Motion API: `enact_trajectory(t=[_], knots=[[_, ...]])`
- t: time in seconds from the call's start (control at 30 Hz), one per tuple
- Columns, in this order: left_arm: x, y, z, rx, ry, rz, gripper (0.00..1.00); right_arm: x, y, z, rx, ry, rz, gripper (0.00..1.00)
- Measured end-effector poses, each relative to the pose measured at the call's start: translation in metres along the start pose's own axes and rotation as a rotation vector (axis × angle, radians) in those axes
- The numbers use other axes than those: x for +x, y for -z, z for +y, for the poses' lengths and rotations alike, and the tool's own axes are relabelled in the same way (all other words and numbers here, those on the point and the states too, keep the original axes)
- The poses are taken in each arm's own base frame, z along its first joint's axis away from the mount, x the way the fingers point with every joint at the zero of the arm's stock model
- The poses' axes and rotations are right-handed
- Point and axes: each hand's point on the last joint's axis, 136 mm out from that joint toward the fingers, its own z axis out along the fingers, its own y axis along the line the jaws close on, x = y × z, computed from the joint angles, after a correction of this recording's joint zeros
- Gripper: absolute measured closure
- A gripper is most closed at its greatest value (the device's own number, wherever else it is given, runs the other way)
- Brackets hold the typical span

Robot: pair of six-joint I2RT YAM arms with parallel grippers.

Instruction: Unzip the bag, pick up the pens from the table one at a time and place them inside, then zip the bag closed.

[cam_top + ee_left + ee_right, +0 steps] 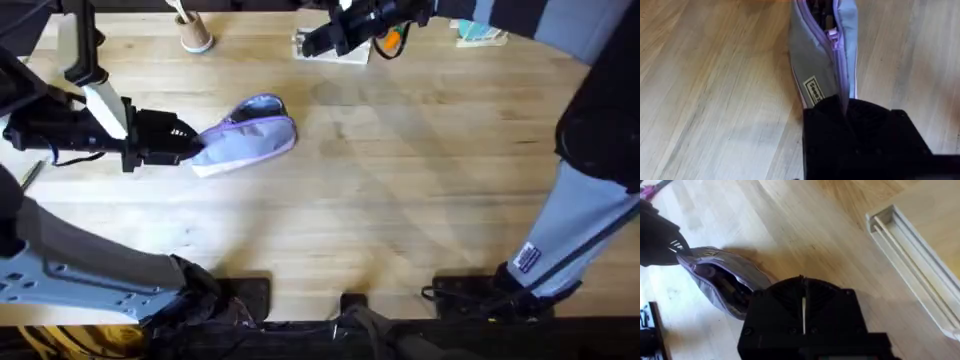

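The lavender bag lies on the wooden table, left of the middle. My left gripper is shut on the bag's near end. The zipper is open along the far part, with its pull partway down the bag. In the right wrist view the bag gapes, and dark things lie inside that I cannot make out. My right gripper hangs above the table's far side, beyond the bag; its fingers are shut with nothing seen between them. A thin pen-like stick lies at the table's left edge.
A small cup with a wooden stick stands at the back left. A white tray sits at the back middle, also seen from the right wrist as a white tray. A teal object lies at the back right.
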Motion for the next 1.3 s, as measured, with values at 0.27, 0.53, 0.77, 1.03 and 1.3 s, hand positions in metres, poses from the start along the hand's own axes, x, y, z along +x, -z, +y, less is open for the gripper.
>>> enact_trajectory(t=[0.27, 0.53, 0.77, 1.03, 1.3], knots=[[0.0, 0.0, -0.002, 0.006, 0.006, 0.0, 0.959, -0.002, 0.008, 0.005, -0.08, -0.091, -0.018, 0.723], [0.0, 0.0, -0.002, 0.009, 0.007, 0.0, 0.913, -0.003, -0.009, 0.068, -0.274, -0.154, 0.019, 0.005], [-0.002, 0.0, -0.004, 0.015, 0.021, -0.005, 0.018, -0.005, -0.012, 0.094, -0.317, -0.164, 0.035, 0.004], [-0.001, 0.006, -0.004, 0.02, 0.032, 0.015, 0.008, -0.012, 0.009, 0.132, -0.361, -0.157, 0.056, 0.004], [-0.015, 0.052, 0.019, -0.064, 0.0, 0.073, 0.008, 0.014, 0.004, 0.145, -0.353, -0.185, 0.166, 0.004]])
